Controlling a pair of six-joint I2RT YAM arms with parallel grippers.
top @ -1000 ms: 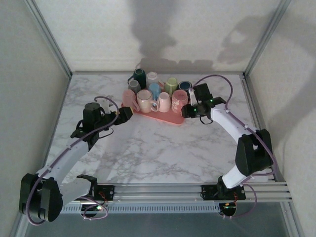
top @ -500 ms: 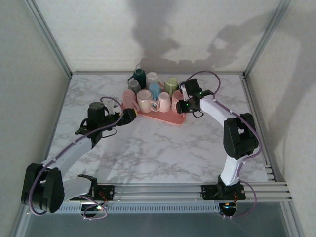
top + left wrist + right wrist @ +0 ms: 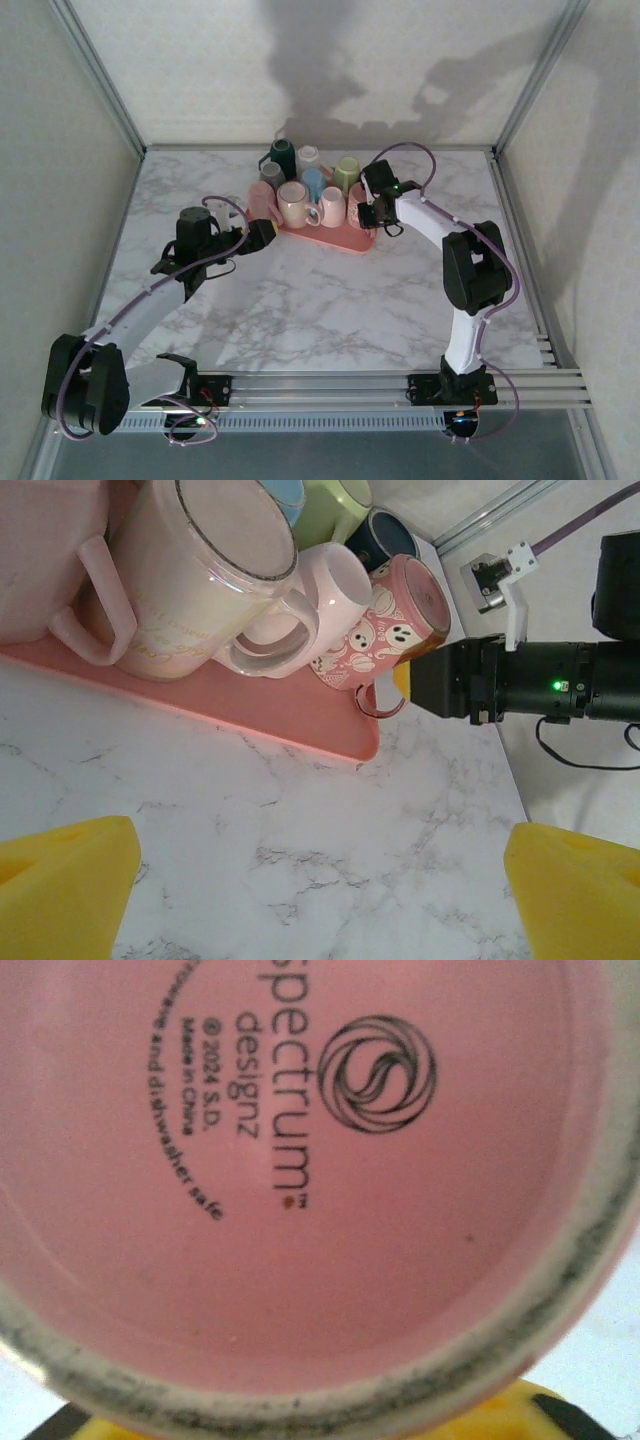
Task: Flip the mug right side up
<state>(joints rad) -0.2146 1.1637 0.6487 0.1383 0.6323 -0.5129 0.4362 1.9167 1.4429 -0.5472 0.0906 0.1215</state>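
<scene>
**Closing on the upside-down ghost mug**

Ten mugs (image 3: 295, 205) can be counted on one pink tray (image 3: 340, 240) in the upper centre of the top view. Two arms reach toward the tray across the marble table (image 3: 330, 300).

A second ago the right arm stood out toward the right of the frame, with its wrist beside the tray's end. Now it has swung in, and the right gripper (image 3: 367, 211) sits at the mug on that end. The left arm has barely shifted.

The pink ghost-print mug (image 3: 395, 615) stands mouth down at the tray's right end, with white ghosts on its wall and its handle toward the tray's edge. In the right wrist view its base (image 3: 300, 1160) reads "spectrum designz", ringed by a scuffed grey foot.

One yellow fingertip (image 3: 404, 676) touches the mug's wall, but whether the jaws have clamped it cannot be told. The left gripper (image 3: 320, 890) hangs spread wide over the marble, holding nothing.
</scene>
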